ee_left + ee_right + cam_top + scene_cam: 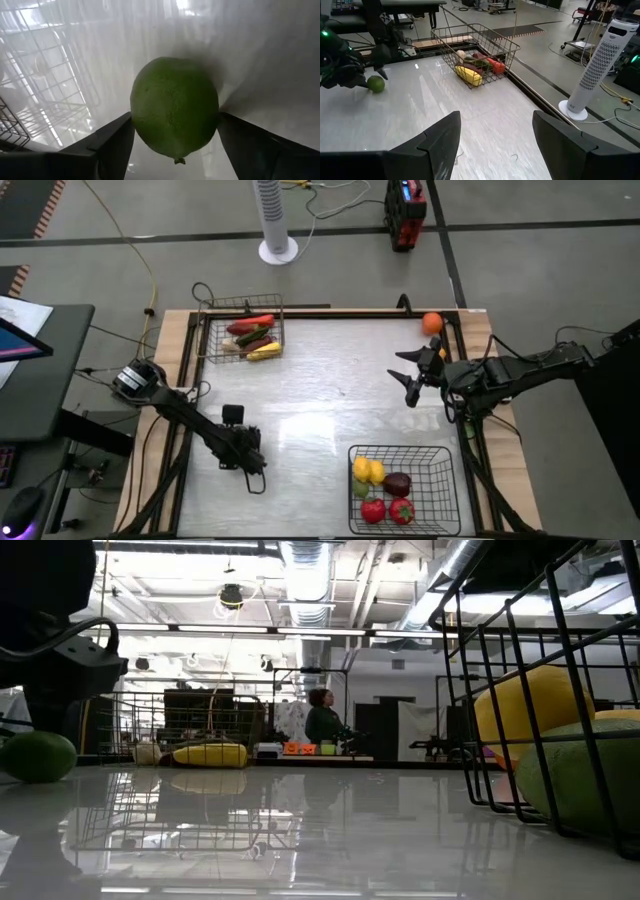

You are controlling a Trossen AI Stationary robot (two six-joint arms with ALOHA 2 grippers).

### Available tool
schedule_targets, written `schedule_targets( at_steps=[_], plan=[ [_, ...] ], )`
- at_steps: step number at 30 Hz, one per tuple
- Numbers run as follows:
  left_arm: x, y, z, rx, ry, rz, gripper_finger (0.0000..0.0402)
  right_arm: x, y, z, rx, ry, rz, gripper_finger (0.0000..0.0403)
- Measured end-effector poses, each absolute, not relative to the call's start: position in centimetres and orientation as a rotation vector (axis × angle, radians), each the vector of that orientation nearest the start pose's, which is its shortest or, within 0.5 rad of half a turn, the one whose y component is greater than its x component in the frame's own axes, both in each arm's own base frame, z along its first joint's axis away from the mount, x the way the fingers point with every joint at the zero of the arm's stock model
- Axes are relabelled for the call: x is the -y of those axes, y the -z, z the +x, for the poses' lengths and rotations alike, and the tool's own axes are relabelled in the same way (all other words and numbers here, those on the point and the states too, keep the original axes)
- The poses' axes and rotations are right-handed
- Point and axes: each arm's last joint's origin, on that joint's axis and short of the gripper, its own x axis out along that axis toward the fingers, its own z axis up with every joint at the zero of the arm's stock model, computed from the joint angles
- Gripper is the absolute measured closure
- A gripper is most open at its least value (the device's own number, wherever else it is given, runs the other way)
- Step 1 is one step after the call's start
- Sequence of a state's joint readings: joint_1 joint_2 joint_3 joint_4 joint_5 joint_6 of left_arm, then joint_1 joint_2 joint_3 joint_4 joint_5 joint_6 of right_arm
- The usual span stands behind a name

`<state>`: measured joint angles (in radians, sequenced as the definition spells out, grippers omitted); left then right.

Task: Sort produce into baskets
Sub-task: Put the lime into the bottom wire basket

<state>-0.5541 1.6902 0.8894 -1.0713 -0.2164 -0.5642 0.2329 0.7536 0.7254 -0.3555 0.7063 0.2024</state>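
1. Pinching a round green lime between its jaws, the left gripper sits low on the white table, lower left of the high view.
2. Waiting at right, the right gripper holds its jaws spread.

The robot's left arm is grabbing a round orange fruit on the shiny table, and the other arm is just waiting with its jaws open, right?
Not quite: the fruit is green, not orange. The left wrist view shows a round green lime between the left gripper jaws on the shiny table. The right gripper does wait, jaws open.
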Motion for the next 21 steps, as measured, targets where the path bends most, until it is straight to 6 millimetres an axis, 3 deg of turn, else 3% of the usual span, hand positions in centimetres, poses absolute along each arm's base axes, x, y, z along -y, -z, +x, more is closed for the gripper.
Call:
schedule_targets(
  at_steps=[12,17,21],
  plan=[
    [12.0,-13.9,20.5,-1.681,-0.261,0.278,0.0231,-1.8,-30.4,15.7,-0.296,0.499,0.021,0.0127],
    [12.2,-14.1,21.0,-1.650,-0.265,0.275,0.0239,-1.8,-30.4,15.7,-0.297,0.499,0.021,0.0127],
    [12.9,-15.2,22.9,-1.519,-0.231,0.239,0.0237,-1.8,-30.4,15.7,-0.295,0.500,0.022,0.0127]
  ],
)
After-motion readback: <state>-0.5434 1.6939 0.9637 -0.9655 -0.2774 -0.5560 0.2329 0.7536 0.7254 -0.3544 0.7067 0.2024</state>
